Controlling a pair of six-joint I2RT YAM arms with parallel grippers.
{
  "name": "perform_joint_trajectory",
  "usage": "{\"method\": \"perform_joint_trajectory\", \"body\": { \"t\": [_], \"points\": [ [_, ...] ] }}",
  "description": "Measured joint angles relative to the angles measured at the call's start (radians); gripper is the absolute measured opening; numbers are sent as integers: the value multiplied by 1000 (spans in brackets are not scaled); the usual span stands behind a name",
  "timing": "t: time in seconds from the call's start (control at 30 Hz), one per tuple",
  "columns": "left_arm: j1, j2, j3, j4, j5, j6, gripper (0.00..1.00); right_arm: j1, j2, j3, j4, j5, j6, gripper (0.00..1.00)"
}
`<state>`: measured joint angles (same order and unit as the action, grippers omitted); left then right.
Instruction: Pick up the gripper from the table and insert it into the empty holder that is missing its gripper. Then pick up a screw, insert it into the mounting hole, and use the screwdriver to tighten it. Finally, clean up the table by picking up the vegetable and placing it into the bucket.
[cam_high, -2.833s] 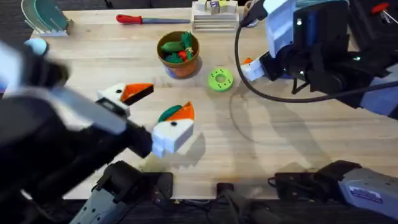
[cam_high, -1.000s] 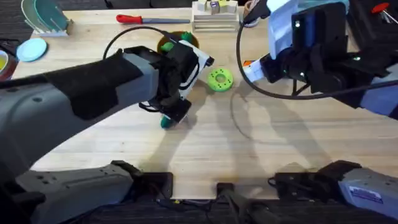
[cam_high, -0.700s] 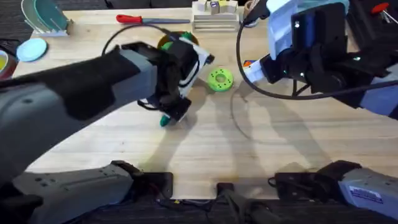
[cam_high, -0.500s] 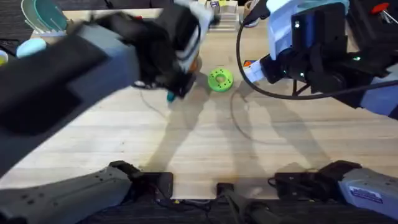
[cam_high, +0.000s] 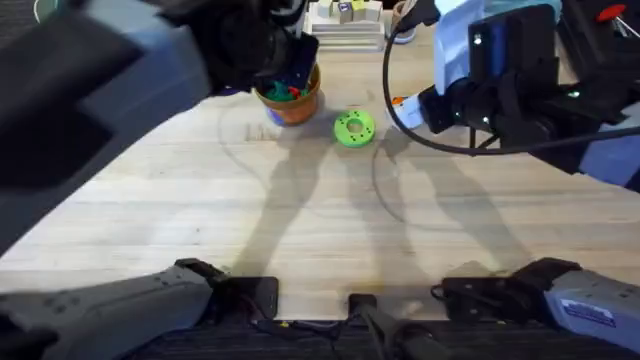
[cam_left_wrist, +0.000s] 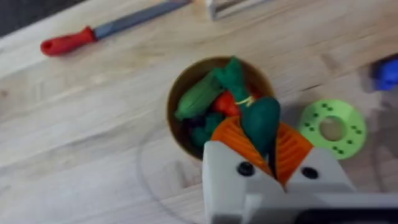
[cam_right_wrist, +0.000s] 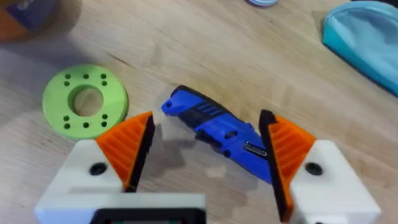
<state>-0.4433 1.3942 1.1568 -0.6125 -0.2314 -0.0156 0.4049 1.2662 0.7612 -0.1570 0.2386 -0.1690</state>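
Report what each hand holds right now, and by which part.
The left hand grips the dark green vegetable by its lower end, over the bucket. The right hand is open and holds nothing; the blue screwdriver lies between its fingers.

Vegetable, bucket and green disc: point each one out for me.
vegetable (cam_left_wrist: 261, 122): left wrist view, its dark green body between the orange pads.
bucket (cam_left_wrist: 176, 98): left wrist view, its rim.
green disc (cam_high: 354, 128): overhead view, its flat face.

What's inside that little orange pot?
The pot holds toy vegetables: a green oblong one, something red and darker green pieces. The left hand, shut on a dark green vegetable, hangs over one side and covers whatever lies beneath it.
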Motion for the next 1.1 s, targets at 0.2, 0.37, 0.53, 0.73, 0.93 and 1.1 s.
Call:
{"method": "perform_joint_trajectory", "body": {
  "t": [0.2,0.37,0.53,0.73,0.93,1.1],
  "points": [
    [39,124,-2,9,-86,-118,30,12,-33,-1,-9,-34,78,991],
    [74,128,-2,18,-116,-245,244,27,-114,-1,-8,-126,101,991],
    [93,129,-2,26,-131,-313,960,27,-176,-1,-8,-166,114,991],
    [93,124,-2,48,-132,-324,993,27,-202,-1,-8,-239,127,992],
    [92,33,37,-6,-130,-310,993,27,-227,-1,-60,-332,229,992],
    [93,-129,94,-145,-99,-232,993,27,-284,-1,-184,-388,299,991]
  ]
}}
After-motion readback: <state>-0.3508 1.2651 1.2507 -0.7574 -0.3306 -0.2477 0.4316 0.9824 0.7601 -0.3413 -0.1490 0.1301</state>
